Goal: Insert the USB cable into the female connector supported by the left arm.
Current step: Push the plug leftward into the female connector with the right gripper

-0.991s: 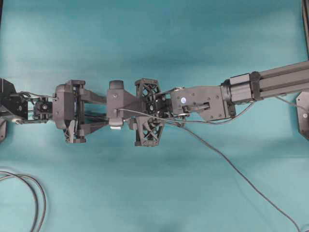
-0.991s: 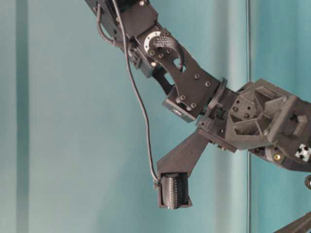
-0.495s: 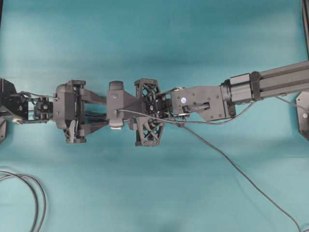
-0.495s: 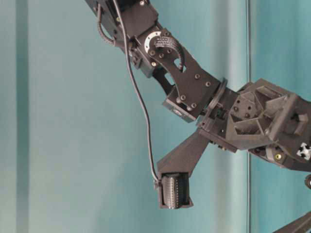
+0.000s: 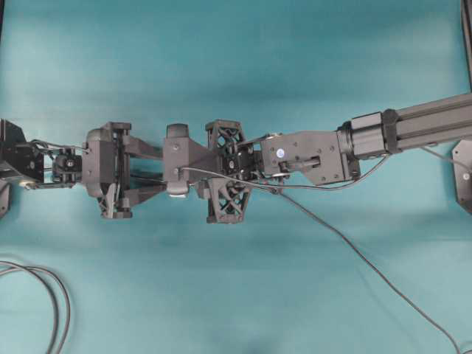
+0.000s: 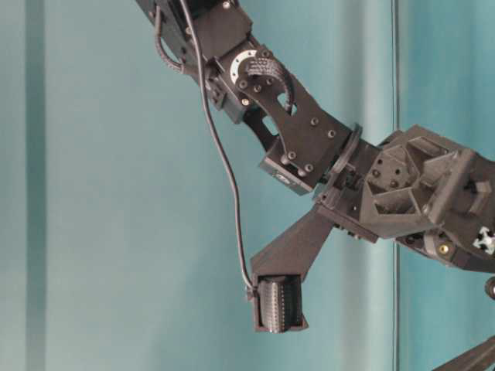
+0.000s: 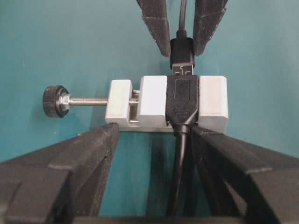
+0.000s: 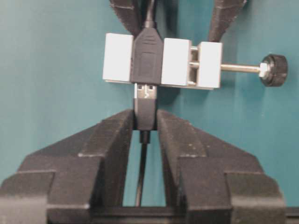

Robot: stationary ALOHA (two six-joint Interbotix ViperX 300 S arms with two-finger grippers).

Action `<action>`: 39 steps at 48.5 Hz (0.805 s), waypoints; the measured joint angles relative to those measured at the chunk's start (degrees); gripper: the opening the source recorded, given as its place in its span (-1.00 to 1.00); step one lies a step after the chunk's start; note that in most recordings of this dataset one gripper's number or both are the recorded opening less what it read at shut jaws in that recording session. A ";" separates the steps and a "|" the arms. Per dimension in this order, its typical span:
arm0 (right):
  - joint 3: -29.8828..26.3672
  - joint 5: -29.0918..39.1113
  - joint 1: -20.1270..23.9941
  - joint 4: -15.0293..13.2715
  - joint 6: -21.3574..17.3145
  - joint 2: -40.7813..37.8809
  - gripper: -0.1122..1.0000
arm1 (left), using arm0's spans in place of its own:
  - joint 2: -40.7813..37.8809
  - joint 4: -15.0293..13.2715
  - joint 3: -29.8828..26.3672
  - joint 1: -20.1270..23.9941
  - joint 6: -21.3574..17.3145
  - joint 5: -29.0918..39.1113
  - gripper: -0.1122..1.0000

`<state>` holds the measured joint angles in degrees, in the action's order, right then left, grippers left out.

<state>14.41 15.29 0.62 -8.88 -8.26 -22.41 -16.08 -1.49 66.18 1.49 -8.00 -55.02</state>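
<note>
In the left wrist view the white block (image 7: 212, 102) lies on the teal table with the black female connector (image 7: 182, 100) clamped in it and a knobbed pin (image 7: 53, 101) to the left. My left gripper (image 7: 156, 133) is spread wide, fingertips against the block's near edge and the connector's cable between them. My right gripper (image 7: 182, 39) is shut on the USB cable's plug (image 7: 182, 49). The silver tip (image 7: 182, 70) meets the connector's mouth, a short length still showing. The right wrist view shows the same: the right gripper (image 8: 145, 119), the plug (image 8: 145, 109) and the block (image 8: 117, 58).
Overhead, both arms meet nose to nose at left of centre, the left gripper (image 5: 162, 172) facing the lattice-framed right wrist (image 5: 225, 171). The USB cable (image 5: 354, 254) trails to the lower right. Looped dark cables (image 5: 55, 295) lie at the lower left.
Hardly anything. The right wrist has shifted very slightly in the table-level view; both grippers keep their hold and place.
</note>
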 measured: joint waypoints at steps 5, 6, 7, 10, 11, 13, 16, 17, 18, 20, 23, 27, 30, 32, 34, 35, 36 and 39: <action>-0.09 -0.44 -0.09 -0.09 0.09 -0.26 -0.41 | 0.00 0.00 0.00 -0.09 -0.09 0.00 0.50; 0.00 -0.44 -0.09 -0.09 0.00 -0.26 -0.41 | 0.00 0.00 0.00 0.00 0.00 -0.09 0.50; 0.00 -0.44 -0.09 0.00 0.00 -0.26 -0.41 | -0.09 0.00 0.00 -0.09 0.00 -0.09 0.50; 0.00 -0.44 -0.09 -0.09 0.00 -0.35 -0.41 | 0.00 0.00 -0.09 -0.09 0.00 0.00 0.50; 0.00 -0.44 -0.09 -0.09 0.00 -0.44 -0.41 | 0.00 0.00 0.00 0.00 0.00 -0.09 0.50; 0.00 -0.53 -0.09 0.00 0.00 -0.53 -0.41 | -0.09 -0.09 0.00 -0.09 0.00 -0.09 0.50; -0.09 -0.53 -0.09 0.00 0.09 -0.44 -0.41 | 0.00 0.00 0.00 -0.09 0.00 -0.09 0.50; 0.00 -0.53 -0.09 0.00 0.09 -0.53 -0.41 | 0.00 0.00 -0.09 -0.09 0.00 -0.09 0.50; 0.00 -0.53 -0.09 -0.09 0.00 -0.53 -0.41 | 0.00 0.00 -0.09 -0.09 0.00 0.00 0.50; 0.00 -0.53 -0.09 -0.09 0.00 -0.53 -0.41 | 0.00 0.00 -0.09 -0.09 0.00 -0.09 0.50; -0.09 -0.53 -0.09 0.00 0.09 -0.53 -0.41 | 0.00 0.00 -0.09 0.00 0.00 0.00 0.50; -0.18 -0.53 -0.18 0.00 0.09 -0.53 -0.41 | 0.00 0.00 -0.18 -0.09 0.00 0.00 0.50; -0.26 -0.53 -0.26 -0.09 0.09 -0.53 -0.41 | -0.18 0.00 -0.26 -0.09 0.00 -0.09 0.50; -0.35 -0.53 -0.26 -0.09 0.09 -0.62 -0.41 | -0.26 0.00 -0.26 0.00 -0.09 -0.18 0.50; -0.35 -0.53 -0.26 0.00 0.09 -0.62 -0.41 | -0.53 0.00 -0.35 -0.09 0.00 -0.44 0.50; -0.44 -0.53 -0.26 0.00 0.09 -0.62 -0.41 | -0.70 0.00 -0.35 -0.09 0.00 -0.62 0.50; -0.44 -0.53 -0.26 0.00 0.09 -0.62 -0.41 | -0.79 0.00 -0.26 0.00 0.00 -0.88 0.50; -0.44 -0.53 -0.26 0.00 0.09 -0.62 -0.41 | -1.23 0.00 -0.26 -0.09 0.00 -1.67 0.50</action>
<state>13.97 14.77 0.35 -8.88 -8.17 -23.03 -17.31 -1.49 65.92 1.41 -8.00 -56.69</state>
